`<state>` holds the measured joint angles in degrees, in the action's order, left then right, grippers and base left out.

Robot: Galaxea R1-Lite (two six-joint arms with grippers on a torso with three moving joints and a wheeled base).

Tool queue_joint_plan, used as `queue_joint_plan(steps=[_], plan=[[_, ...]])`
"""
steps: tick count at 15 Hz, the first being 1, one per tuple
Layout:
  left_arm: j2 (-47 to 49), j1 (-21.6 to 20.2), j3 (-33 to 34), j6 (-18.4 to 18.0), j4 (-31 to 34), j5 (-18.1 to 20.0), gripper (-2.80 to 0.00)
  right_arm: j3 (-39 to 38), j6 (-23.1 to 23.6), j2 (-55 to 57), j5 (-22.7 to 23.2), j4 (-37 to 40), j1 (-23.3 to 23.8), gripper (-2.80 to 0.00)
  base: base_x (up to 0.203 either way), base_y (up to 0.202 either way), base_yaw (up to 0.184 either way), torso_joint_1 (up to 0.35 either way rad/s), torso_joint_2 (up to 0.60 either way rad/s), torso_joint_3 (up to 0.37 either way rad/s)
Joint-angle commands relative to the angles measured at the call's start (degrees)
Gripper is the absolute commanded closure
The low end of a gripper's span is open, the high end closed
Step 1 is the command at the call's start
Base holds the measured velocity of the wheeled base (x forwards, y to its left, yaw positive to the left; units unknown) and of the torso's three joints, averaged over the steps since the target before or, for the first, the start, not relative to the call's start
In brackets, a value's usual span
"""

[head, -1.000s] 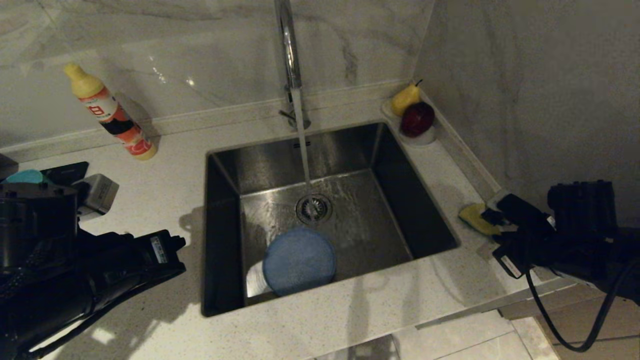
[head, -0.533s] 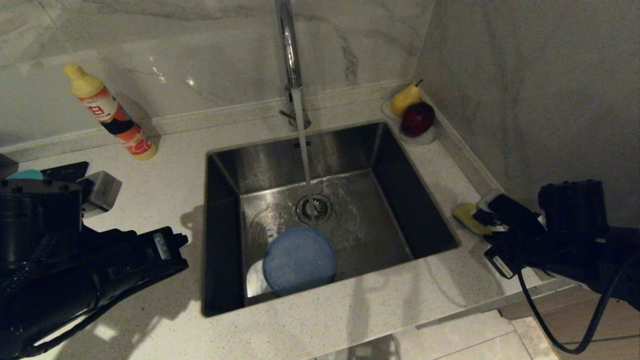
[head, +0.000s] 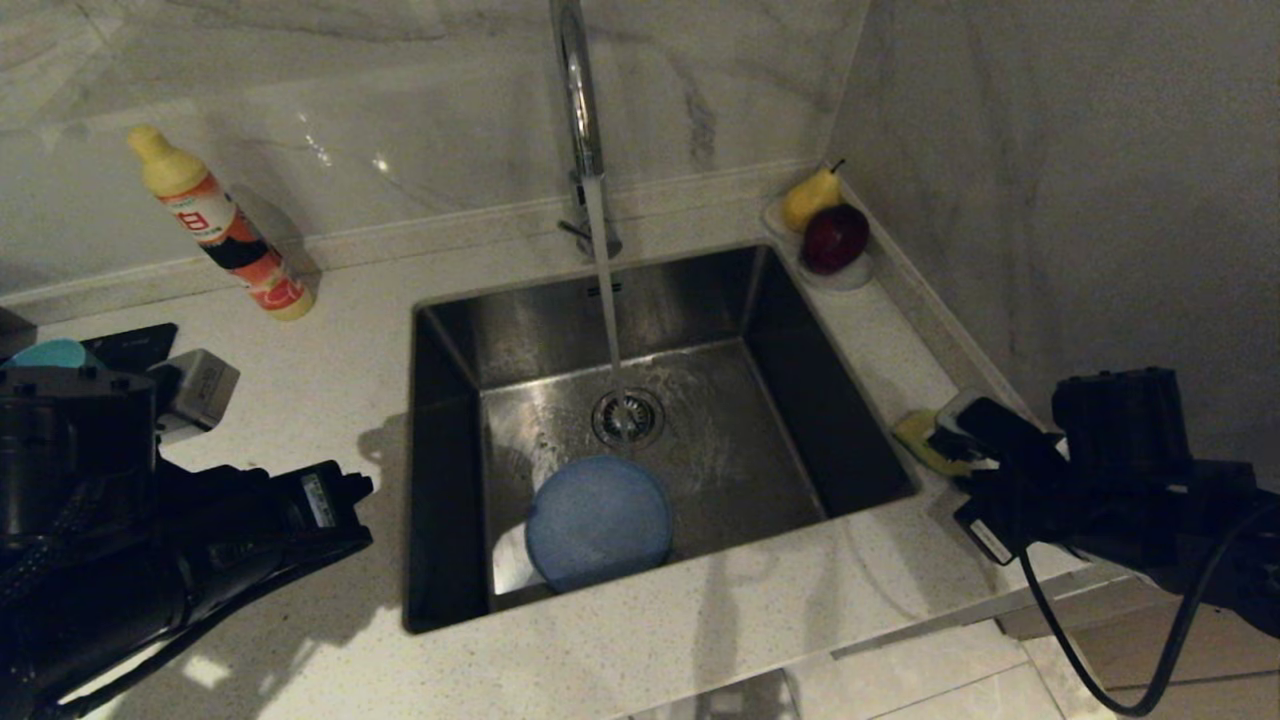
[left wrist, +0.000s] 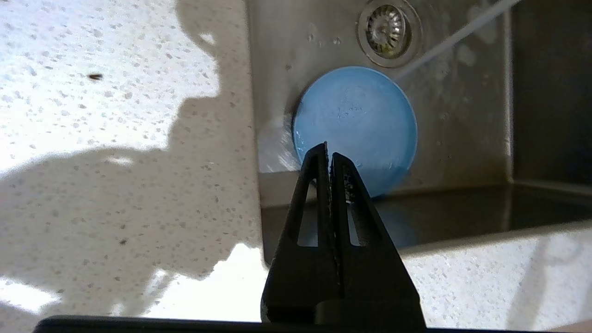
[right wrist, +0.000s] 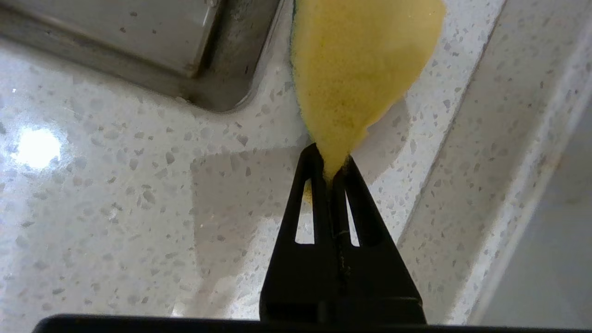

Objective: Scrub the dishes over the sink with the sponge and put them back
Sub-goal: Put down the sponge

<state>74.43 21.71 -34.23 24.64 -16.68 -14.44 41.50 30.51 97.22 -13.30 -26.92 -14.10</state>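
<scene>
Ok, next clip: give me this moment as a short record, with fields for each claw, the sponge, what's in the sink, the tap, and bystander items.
right claw: shut on the sponge, above the counter just right of the sink
left claw: shut, empty, over the counter at the sink's left edge
in sink: light-blue plate, upside down on the basin floor near the front wall
tap: running, stream landing by the drain strainer
bystanders: detergent bottle back left; pear and red apple on a small dish at the back right
</scene>
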Motion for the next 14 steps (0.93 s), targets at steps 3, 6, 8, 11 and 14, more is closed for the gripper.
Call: queue_joint_plan(steps=[3,6,8,11,14], plan=[[-0.17,0.00,0.04,0.68,-0.11,0.73,0.00,0.42,0.08,0.78,0.03,-0.07,0.03,-2.80,0.000,0.000,0.000,0.000,0.00,0.000],[-0.52,0.00,0.92,0.68,-0.20,0.64,0.00,0.66,-0.40,-0.48,-0.36,0.17,0.03,-2.80,0.000,0.000,0.000,0.000,0.00,0.000],[-0.78,0.00,1.49,0.80,-0.20,0.73,0.00,1.08,-0.36,-2.34,-0.66,1.35,-0.05,-2.80,0.000,0.000,0.000,0.000,0.00,0.000],[-1.48,0.00,1.62,0.94,-0.11,0.73,0.00,1.17,-1.42,-3.18,-0.65,4.42,-0.76,-2.80,0.000,0.000,0.000,0.000,0.00,0.000],[-3.08,0.00,2.33,1.00,-0.04,0.64,0.00,3.17,-3.49,-6.23,-1.17,5.37,-2.31,-2.80,0.000,0.000,0.000,0.000,0.00,0.000]])
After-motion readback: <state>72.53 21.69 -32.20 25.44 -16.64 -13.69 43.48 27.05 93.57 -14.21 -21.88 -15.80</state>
